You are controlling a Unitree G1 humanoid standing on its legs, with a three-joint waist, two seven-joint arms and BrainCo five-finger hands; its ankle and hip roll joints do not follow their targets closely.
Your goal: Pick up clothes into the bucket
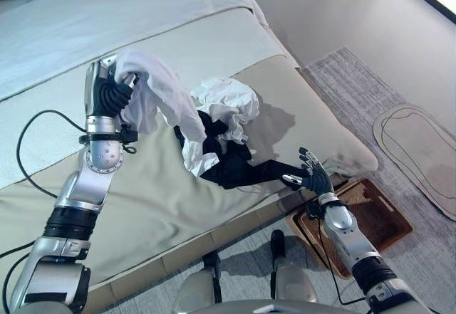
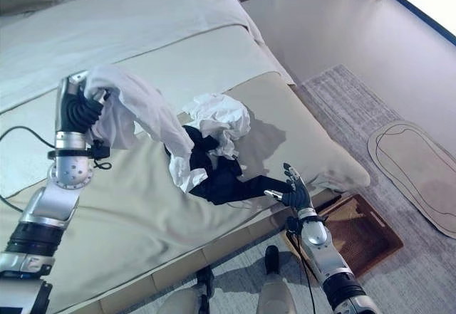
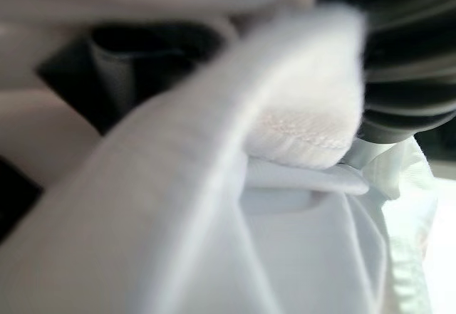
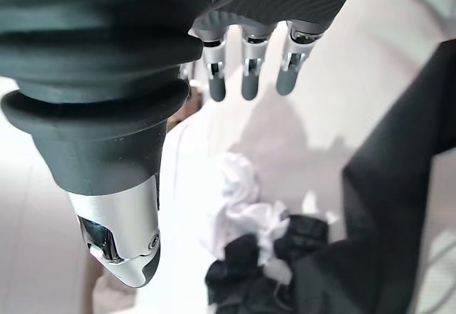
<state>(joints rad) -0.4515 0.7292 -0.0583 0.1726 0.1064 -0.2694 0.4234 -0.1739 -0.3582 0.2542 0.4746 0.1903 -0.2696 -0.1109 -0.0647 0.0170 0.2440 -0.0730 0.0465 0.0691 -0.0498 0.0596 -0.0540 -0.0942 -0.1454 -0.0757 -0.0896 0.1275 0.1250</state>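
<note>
The left hand (image 1: 112,95) clutches a soft white garment (image 1: 165,99), lifted and draping rightward down to a crumpled white-and-black clothes pile (image 1: 222,137) on the bed (image 1: 142,200). The right hand (image 1: 313,175), fingers spread, is near a black sleeve (image 1: 267,171).

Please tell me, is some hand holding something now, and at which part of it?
The left hand grips the white garment at its raised upper end. The right hand, fingers straight, holds nothing beside the dark garment.

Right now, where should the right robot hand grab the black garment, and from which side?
Grip the black garment by the sleeve-like end stretching toward the bed's edge, coming from that edge. It lies flat and free there, just ahead of the open right robot hand.
</note>
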